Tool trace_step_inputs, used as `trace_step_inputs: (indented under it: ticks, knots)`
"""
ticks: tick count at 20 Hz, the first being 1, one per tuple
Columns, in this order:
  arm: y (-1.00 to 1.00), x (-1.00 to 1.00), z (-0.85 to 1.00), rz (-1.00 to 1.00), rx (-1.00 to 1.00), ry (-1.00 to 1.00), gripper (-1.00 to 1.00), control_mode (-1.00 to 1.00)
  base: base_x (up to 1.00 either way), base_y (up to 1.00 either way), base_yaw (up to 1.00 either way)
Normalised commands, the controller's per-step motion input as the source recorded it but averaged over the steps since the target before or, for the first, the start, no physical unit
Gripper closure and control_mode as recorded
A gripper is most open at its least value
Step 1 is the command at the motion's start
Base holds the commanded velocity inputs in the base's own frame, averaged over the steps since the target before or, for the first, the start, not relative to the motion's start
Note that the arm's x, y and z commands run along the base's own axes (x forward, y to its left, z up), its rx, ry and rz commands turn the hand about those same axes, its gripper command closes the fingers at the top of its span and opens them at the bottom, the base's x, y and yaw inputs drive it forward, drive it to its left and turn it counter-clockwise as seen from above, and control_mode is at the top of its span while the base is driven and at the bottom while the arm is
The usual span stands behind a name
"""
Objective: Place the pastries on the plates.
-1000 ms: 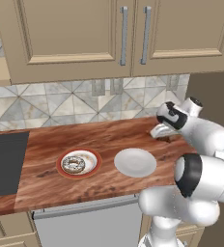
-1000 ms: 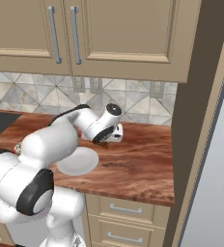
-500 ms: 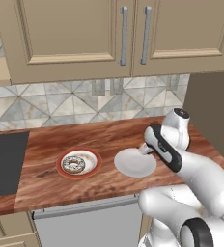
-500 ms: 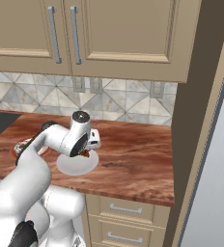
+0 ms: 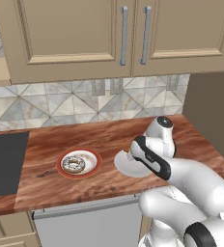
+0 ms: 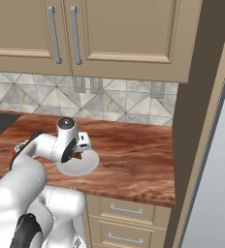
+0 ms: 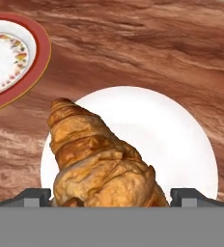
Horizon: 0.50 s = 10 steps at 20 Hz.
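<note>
Since a second ago the arm has swung in from the far right end of the counter (image 5: 46,183) and now hangs over the plain white plate (image 5: 126,166), hand lower than half a second back. Plates and donut unmoved.

Containers: red-rimmed plate (image 5: 78,163) sits left of centre on the wood counter, holding the donut (image 5: 75,164). Plain white plate just to its right, apart from it; nothing rests on its surface.

Croissant (image 7: 97,161): held between the fingers (image 7: 111,195), above the white plate. In the hand view it covers the plate's lower left part, its pointed end toward the red-rimmed plate (image 7: 17,58). Whether it touches the plate cannot be told.

Fingers: closed on the croissant, one dark tip showing at either side of it, spread to its width.

Look of the pastries: croissant golden-brown, ridged in layered folds, tapering to one tip, darker in the creases. Donut a ring with pale icing and dark speckles, lying flat, left of centre on its plate.

From the right base view the hand (image 6: 71,147) sits over the left edge of the white plate (image 6: 83,164).
</note>
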Motion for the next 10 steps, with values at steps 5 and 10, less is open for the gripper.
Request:
trace_step_inputs:
  ticks: [5, 10]
  knots:
    - [-0.38, 0.28, 0.00, 0.00, 0.00, 0.09, -1.00, -1.00, 0.00, 0.00, 0.00]
    - [-0.10, 0.01, 0.03, -0.03, 0.00, 0.00, -1.00, -1.00, 0.00, 0.00, 0.00]
